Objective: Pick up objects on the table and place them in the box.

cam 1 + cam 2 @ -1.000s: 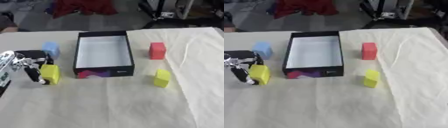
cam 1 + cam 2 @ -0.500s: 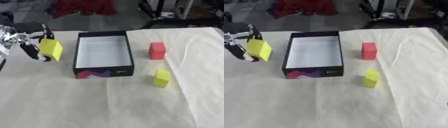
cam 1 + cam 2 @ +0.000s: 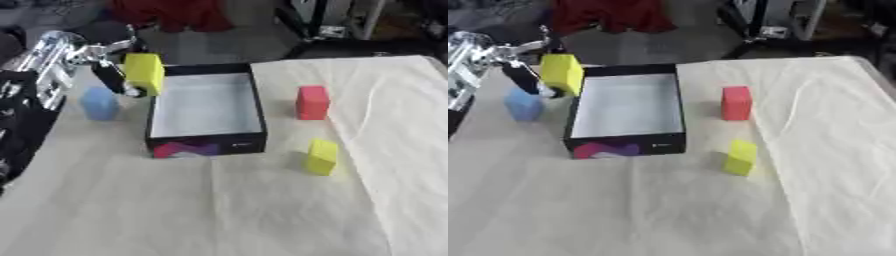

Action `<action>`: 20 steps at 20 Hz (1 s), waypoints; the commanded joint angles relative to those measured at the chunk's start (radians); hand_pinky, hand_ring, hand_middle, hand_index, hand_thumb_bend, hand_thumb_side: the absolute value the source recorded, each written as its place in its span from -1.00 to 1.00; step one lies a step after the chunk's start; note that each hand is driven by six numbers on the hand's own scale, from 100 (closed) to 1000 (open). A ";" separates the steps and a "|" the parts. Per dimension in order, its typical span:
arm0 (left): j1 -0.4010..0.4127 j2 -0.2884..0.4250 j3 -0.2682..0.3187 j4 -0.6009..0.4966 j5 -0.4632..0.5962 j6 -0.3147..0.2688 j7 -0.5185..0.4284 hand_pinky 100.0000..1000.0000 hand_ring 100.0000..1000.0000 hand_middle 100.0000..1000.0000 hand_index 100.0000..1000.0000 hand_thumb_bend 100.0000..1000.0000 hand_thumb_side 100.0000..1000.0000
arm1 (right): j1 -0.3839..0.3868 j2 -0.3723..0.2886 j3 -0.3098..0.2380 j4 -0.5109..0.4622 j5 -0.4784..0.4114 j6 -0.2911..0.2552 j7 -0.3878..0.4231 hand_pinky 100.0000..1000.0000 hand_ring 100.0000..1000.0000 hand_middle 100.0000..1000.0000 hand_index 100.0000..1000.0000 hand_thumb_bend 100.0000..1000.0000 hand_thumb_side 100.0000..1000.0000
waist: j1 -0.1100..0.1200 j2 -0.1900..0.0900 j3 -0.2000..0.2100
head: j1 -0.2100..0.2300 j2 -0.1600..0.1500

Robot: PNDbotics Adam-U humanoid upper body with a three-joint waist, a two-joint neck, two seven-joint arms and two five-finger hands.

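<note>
Left hand (image 3: 105, 65) pinching a yellow cube, held up in the air at upper left of the frame, just over the left wall of the black open-topped box (image 3: 206, 143).

Looks light and stiff, probably foam or painted wood, flat matte faces, not likely slippery or fragile; best held across two opposite broad sides, as here, thumb one side and fingers the other. Cream cloth-covered surface (image 3: 227, 205), slightly creased at right. Lying out on it: pale blue cube (image 3: 98, 103) at left of box, red upright block (image 3: 311, 102) and second yellow block (image 3: 321, 156) at right. Cluttered room beyond top edge: red fabric, dark stands. Right hand out of sight.
</note>
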 commanded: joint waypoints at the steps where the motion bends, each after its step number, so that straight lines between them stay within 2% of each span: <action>1: -0.046 -0.050 -0.001 0.077 -0.084 -0.005 0.050 0.22 -0.13 -0.22 0.15 -0.12 -0.52 | -0.008 -0.005 0.000 -0.024 -0.010 0.000 0.004 0.47 0.30 0.19 0.63 -1.00 -0.18 | -0.007 -0.022 -0.007 | 0.009 -0.002; 3: -0.053 -0.077 -0.002 0.118 -0.128 -0.008 0.068 0.29 -0.06 -0.14 0.25 0.05 -0.43 | -0.007 -0.004 0.001 -0.024 -0.011 0.000 0.005 0.47 0.30 0.19 0.63 -1.00 -0.18 | -0.008 -0.023 -0.014 | 0.010 -0.002; 4: -0.053 -0.089 -0.003 0.135 -0.147 -0.008 0.075 0.40 0.09 0.02 0.47 0.41 -0.27 | -0.007 -0.003 0.001 -0.024 -0.012 0.000 0.005 0.47 0.30 0.19 0.63 -1.00 -0.18 | -0.009 -0.023 -0.016 | 0.010 -0.002; 5: -0.052 -0.101 -0.002 0.151 -0.163 -0.007 0.084 0.45 0.17 0.11 0.58 0.51 -0.23 | -0.007 -0.002 0.001 -0.024 -0.013 0.000 0.005 0.47 0.30 0.19 0.63 -1.00 -0.18 | -0.010 -0.023 -0.018 | 0.010 -0.002; 8: -0.046 -0.127 -0.004 0.190 -0.197 -0.011 0.108 0.59 0.40 0.40 0.73 0.81 -0.11 | -0.008 0.000 0.003 -0.024 -0.014 0.001 0.008 0.48 0.30 0.19 0.63 -1.00 -0.17 | -0.011 -0.024 -0.017 | 0.009 -0.002; 10: -0.043 -0.134 -0.007 0.204 -0.210 -0.015 0.114 0.63 0.46 0.47 0.76 0.96 -0.06 | -0.008 0.000 0.003 -0.024 -0.014 0.001 0.009 0.48 0.30 0.19 0.63 -1.00 -0.18 | -0.012 -0.024 -0.016 | 0.008 -0.002; 15: -0.045 -0.101 0.013 0.187 -0.171 -0.013 0.122 0.62 0.48 0.51 0.79 1.00 0.02 | -0.005 0.000 0.001 -0.024 -0.014 0.001 0.007 0.48 0.30 0.20 0.63 -1.00 -0.17 | -0.011 -0.025 -0.013 | 0.004 -0.002; 20: -0.088 0.032 0.050 0.081 -0.018 0.006 0.081 0.63 0.48 0.52 0.80 1.00 0.07 | -0.002 -0.003 -0.001 -0.024 -0.012 0.001 0.006 0.48 0.30 0.20 0.63 -1.00 -0.17 | -0.006 -0.029 -0.003 | -0.005 -0.002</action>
